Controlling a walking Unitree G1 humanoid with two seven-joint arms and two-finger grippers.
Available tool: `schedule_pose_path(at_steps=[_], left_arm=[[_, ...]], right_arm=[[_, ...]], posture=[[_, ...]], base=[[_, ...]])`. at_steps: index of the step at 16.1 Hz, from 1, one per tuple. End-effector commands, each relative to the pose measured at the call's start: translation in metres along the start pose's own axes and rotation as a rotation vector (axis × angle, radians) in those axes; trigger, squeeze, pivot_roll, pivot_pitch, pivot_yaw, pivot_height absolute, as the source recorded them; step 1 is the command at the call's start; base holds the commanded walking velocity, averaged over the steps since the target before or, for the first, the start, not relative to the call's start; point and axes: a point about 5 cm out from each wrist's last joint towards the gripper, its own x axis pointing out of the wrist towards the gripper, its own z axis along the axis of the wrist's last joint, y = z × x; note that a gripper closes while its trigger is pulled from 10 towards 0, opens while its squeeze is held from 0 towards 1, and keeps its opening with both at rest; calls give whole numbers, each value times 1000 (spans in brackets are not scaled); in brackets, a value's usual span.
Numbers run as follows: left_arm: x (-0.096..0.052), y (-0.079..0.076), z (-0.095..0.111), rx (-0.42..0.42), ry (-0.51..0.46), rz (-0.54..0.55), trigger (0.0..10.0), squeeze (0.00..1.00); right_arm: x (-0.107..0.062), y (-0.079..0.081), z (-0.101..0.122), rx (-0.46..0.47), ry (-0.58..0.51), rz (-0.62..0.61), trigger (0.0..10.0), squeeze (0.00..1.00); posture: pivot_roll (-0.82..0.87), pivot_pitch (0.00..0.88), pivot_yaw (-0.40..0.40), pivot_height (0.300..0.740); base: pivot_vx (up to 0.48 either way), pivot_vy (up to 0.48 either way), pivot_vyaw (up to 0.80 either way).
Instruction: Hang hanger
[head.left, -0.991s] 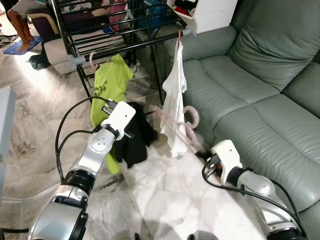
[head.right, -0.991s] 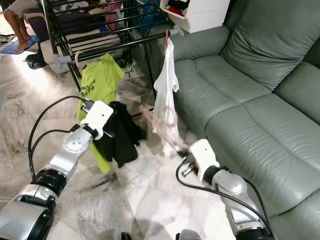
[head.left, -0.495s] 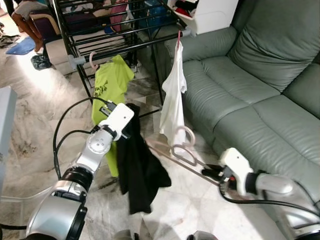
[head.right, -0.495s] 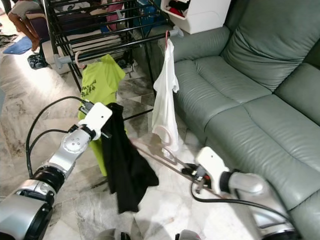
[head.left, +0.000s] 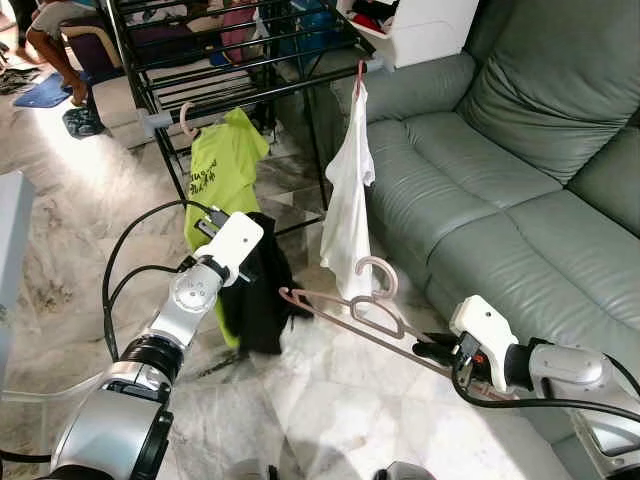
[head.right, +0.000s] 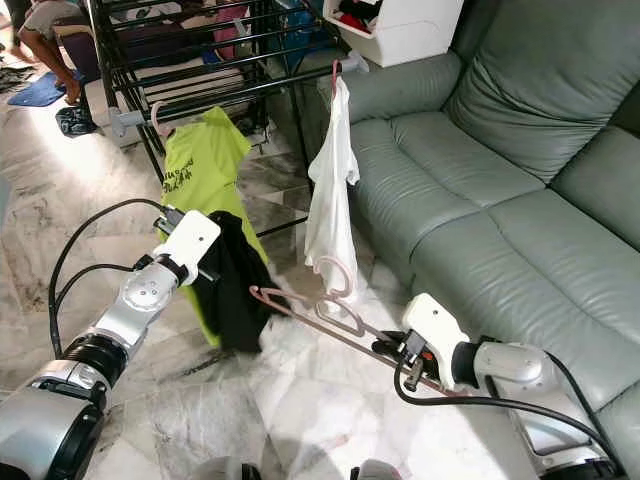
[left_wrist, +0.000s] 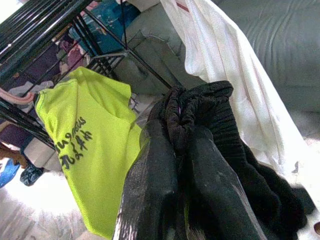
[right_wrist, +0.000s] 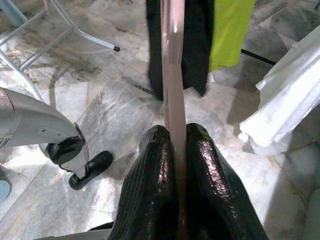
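pink hanger (head.left: 340, 305) level, hook up, pinched by right hand (head.left: 432, 348)

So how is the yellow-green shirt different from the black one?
The yellow-green shirt hangs from the drying rack on a pink hanger, while the black garment is bunched up in the left end effector. The yellow-green shirt has dark writing on it; the black garment looks plain. The yellow-green shirt hangs spread out, the black garment is crumpled. Both hang down toward the marble floor.
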Motion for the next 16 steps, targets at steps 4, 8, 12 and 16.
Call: schedule_pose_path(at_steps=[4,8,12,16], left_arm=[[1,2,5,42,-29,-2,10000,0],[0,1,0,42,-9,-4,10000,0],[1,-6,4,36,-36,-32,10000,0],[2,-16,10,53,-81,-73,10000,0]], right_arm=[[3,-9,17,-76,-63,-92,10000,0],[-4,-22,24,-100,-103,-174,10000,0],[-2,-20,23,-100,-103,-159,10000,0],[3,-19,25,-92,-120,-144,10000,0]], posture=[[-70,0,70,740],[-76,0,74,740],[-78,0,72,740],[-77,0,69,740]], base=[[0,0,0],[0,0,0],[0,0,0],[0,0,0]])
